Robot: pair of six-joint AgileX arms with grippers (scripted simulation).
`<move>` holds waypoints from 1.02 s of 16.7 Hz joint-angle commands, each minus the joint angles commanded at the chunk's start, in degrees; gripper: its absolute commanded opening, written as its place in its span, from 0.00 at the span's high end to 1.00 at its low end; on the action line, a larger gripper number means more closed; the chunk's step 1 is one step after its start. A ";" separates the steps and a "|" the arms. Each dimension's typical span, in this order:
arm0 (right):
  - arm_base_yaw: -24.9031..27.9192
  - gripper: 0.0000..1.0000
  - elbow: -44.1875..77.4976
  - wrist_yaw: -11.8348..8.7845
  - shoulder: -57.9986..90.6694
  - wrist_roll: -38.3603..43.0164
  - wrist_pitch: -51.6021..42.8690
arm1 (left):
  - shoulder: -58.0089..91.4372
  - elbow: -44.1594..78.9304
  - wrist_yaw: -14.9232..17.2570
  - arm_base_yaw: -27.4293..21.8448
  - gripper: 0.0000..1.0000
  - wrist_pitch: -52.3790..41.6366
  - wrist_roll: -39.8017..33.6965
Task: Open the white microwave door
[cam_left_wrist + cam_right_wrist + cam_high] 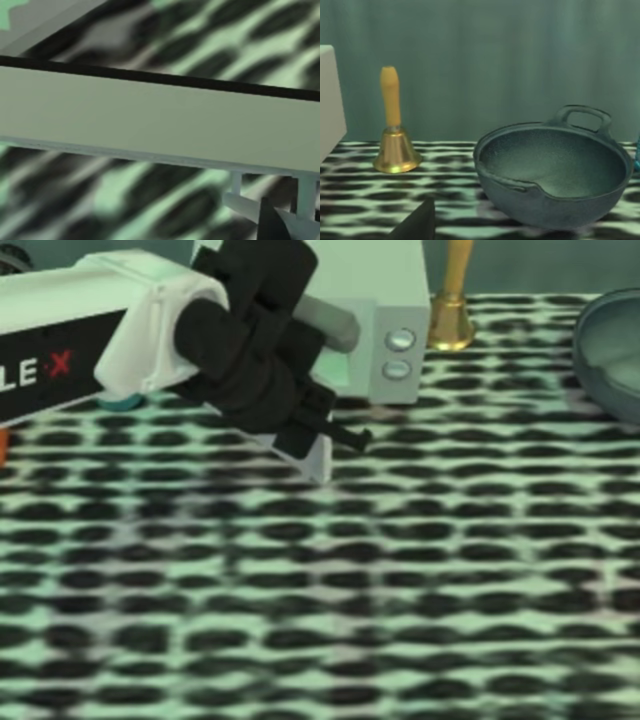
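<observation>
Black-and-green patterned cloth covered the table (pixel 420 580), and the white microwave (pixel 385 315) stood at its far edge, knob panel facing the near side. Its door (pixel 318 462) had swung well out from the body toward the near side, only its pale lower corner showing below the left gripper (pixel 335 430), which sat just in front of the microwave's left part, at the door's free edge. I judged the gripper was there because the handle runs along that edge and pulling from it swings the panel furthest; the door looked largely open already. Whether its fingers were clamped on the handle I could not tell, since the black wrist hid them from above. The left wrist view showed what the top view could not: the door's pale panel (pixel 160 120) edge-on across the picture, with slim handle posts (pixel 305 195) at its lower side. The right wrist view showed a brass bell (pixel 395 145) just beside the microwave and a dark iron pan (pixel 555 175) further to its right; the right arm appeared only as a dark tip.
</observation>
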 joint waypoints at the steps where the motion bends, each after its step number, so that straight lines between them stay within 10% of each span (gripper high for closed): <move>1: 0.00 0.00 0.00 0.00 0.00 0.00 0.00 | -0.51 -0.67 0.53 0.43 1.00 0.11 1.10; 17: 0.00 0.00 0.00 0.00 0.00 0.00 0.00 | -1.29 -1.65 1.36 1.06 1.00 0.29 2.82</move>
